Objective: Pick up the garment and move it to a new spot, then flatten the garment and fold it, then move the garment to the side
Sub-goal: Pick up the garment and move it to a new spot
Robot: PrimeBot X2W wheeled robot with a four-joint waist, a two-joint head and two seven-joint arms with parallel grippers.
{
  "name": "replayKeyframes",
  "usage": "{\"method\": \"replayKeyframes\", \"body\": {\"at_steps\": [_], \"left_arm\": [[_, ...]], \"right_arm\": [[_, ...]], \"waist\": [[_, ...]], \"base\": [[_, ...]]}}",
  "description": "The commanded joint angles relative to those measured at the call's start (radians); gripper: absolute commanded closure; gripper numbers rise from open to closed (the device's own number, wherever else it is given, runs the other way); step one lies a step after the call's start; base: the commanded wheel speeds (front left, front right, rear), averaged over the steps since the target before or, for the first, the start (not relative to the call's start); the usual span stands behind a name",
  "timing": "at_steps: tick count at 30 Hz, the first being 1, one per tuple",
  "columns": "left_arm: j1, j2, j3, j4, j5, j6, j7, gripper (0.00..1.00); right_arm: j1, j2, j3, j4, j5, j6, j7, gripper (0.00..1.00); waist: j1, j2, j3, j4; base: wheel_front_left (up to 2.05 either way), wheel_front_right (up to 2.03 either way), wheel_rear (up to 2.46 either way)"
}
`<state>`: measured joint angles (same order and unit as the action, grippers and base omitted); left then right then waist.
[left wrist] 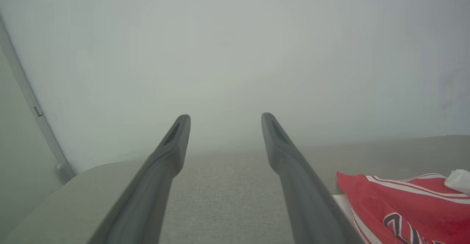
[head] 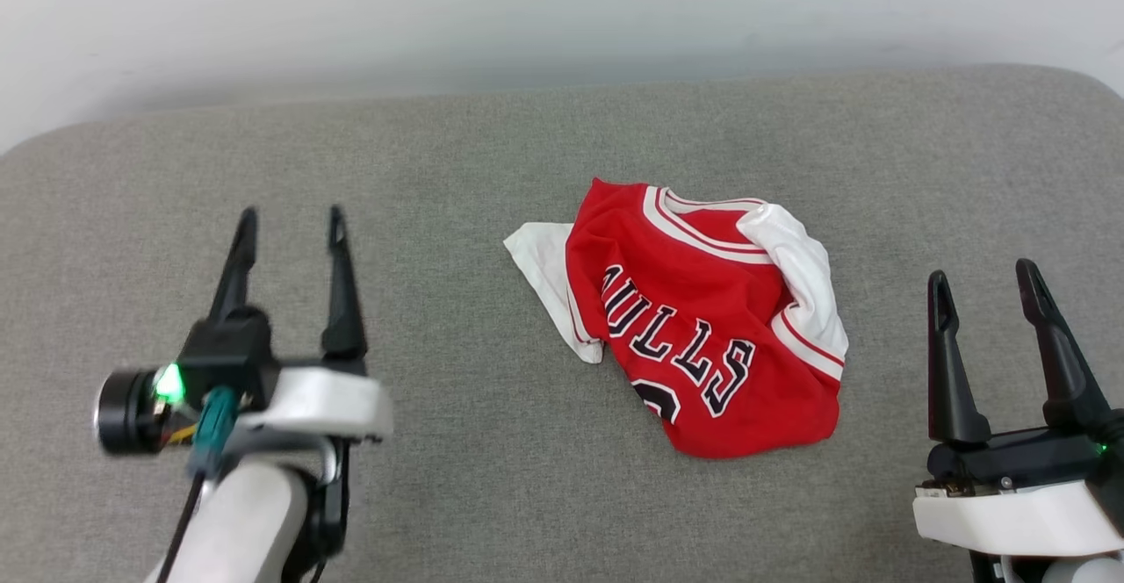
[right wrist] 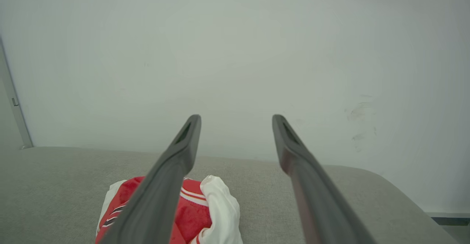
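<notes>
The garment (head: 694,320) is a red jersey with white sleeves and black lettering, lying crumpled in a heap near the middle of the grey cushioned surface (head: 439,170). My left gripper (head: 290,223) hovers open to the left of it, nothing between its fingers. My right gripper (head: 983,280) stands open to the right of the heap, also empty. In the left wrist view the garment (left wrist: 400,207) lies at the lower right, beside the open left gripper (left wrist: 226,121). From the right wrist the garment (right wrist: 205,207) shows at the lower left, partly behind a finger of the open right gripper (right wrist: 237,121).
A pale wall (head: 527,12) rises just behind the cushion's far edge. The cushion's rounded corners show at the far left (left wrist: 84,174) and far right (right wrist: 385,185). Bare grey fabric spreads on all sides of the heap.
</notes>
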<state>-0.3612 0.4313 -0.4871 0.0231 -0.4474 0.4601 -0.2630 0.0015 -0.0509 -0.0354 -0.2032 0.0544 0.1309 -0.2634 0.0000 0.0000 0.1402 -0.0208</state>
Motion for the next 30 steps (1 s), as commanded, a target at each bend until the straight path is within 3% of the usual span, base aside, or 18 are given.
{"method": "replayKeyframes", "body": {"at_steps": [1, 5, 10, 19, 30], "left_arm": [[0.082, -0.014, 0.053, -0.035, 0.038, 0.012, -0.002, 0.00], [0.229, -0.061, 0.150, -0.097, 0.097, 0.003, -0.002, 0.00], [0.356, -0.128, 0.204, -0.118, 0.155, -0.077, -0.003, 0.00], [0.470, -0.243, 0.290, -0.107, 0.252, -0.180, -0.002, 0.00], [0.529, -0.315, 0.358, -0.059, 0.316, -0.274, -0.003, 0.00]], "right_arm": [[0.012, 0.001, -0.003, 0.004, 0.002, 0.000, -0.002, 0.00], [0.028, 0.001, -0.008, 0.016, 0.005, 0.000, -0.002, 0.00], [0.058, 0.001, -0.011, 0.040, 0.008, 0.000, -0.002, 0.00], [0.126, 0.001, -0.025, 0.089, 0.059, 0.000, -0.002, 0.00], [0.169, 0.001, -0.014, 0.118, 0.098, 0.000, -0.002, 0.00]], "waist": [[0.0000, 0.0000, -0.012, 0.001], [0.0000, 0.0000, -0.036, 0.002], [0.0000, 0.0000, -0.067, 0.007], [0.0000, 0.0000, -0.128, 0.010], [0.0000, 0.0000, -0.163, 0.015]], "base": [[0.00, 0.00, 0.00], [0.00, 0.00, 0.00], [0.00, 0.00, 0.00], [0.00, 0.00, 0.00], [0.00, 0.00, 0.00]]}}
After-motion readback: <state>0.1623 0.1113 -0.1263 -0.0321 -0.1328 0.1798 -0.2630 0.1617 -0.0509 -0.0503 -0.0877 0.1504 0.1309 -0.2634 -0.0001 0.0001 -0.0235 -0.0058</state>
